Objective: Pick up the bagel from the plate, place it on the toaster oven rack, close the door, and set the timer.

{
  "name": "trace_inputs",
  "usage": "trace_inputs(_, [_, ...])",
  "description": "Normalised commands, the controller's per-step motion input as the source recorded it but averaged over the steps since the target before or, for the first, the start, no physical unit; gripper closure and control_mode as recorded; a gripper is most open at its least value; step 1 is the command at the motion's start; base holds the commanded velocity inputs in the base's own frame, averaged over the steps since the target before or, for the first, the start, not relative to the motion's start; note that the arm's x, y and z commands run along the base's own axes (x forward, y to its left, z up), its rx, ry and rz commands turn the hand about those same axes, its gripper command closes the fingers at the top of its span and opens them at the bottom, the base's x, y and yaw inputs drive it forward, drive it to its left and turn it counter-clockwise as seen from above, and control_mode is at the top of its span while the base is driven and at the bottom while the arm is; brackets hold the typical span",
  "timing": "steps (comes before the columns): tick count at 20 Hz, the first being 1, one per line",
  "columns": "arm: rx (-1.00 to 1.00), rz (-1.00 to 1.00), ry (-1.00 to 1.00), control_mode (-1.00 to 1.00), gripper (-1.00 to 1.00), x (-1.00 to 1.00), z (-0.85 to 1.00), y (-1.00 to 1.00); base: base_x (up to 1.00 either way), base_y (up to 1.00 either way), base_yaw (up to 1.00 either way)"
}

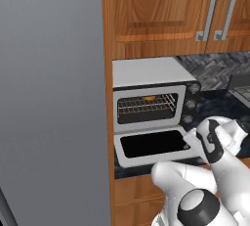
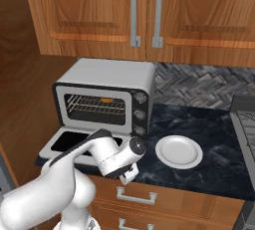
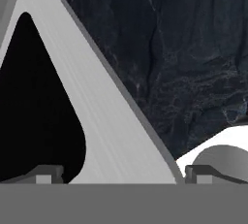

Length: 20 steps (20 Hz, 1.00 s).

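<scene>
The toaster oven (image 1: 146, 76) (image 2: 112, 74) stands on the dark counter with its door (image 1: 126, 160) (image 2: 50, 150) dropped flat open. The wire rack (image 1: 146, 105) (image 2: 94, 105) spans the cavity. A small golden-brown piece, the bagel (image 1: 149, 98) (image 2: 106, 99), lies on the rack toward the back. To the right of the oven, the white plate (image 2: 178, 152) has nothing on it. My gripper (image 2: 130, 175) (image 3: 123, 173) hangs low at the door's front right corner (image 3: 111, 121). Its jaws stand wide open, one tip over the dark glass and one over the counter, holding nothing.
Three knobs (image 2: 140, 114) (image 1: 190, 104) run down the oven's right side. Wooden cabinets (image 2: 144, 15) hang overhead. A tall wooden panel (image 1: 108, 122) walls in the oven's left. A stove edge (image 2: 246, 124) sits far right. Black marble counter (image 3: 184, 48) lies between door and plate.
</scene>
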Motion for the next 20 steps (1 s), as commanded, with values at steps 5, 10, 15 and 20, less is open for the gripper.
trace_inputs(5, [0.10, 0.00, 0.00, -1.00, -1.00, 0.33, 0.02, 0.27, 0.00, 0.00, 0.00])
trace_inputs(10, [0.10, -0.02, 0.00, -1.00, -1.00, 0.43, 0.23, 0.28, 0.00, 0.00, 0.00])
trace_inputs(15, [0.08, -0.05, -0.03, -1.00, -1.00, 0.55, 0.30, 0.20, 0.00, 0.00, 0.00])
trace_inputs(20, [0.07, -0.07, -0.01, -1.00, -1.00, 0.54, 0.27, 0.11, 0.00, 0.00, 0.00])
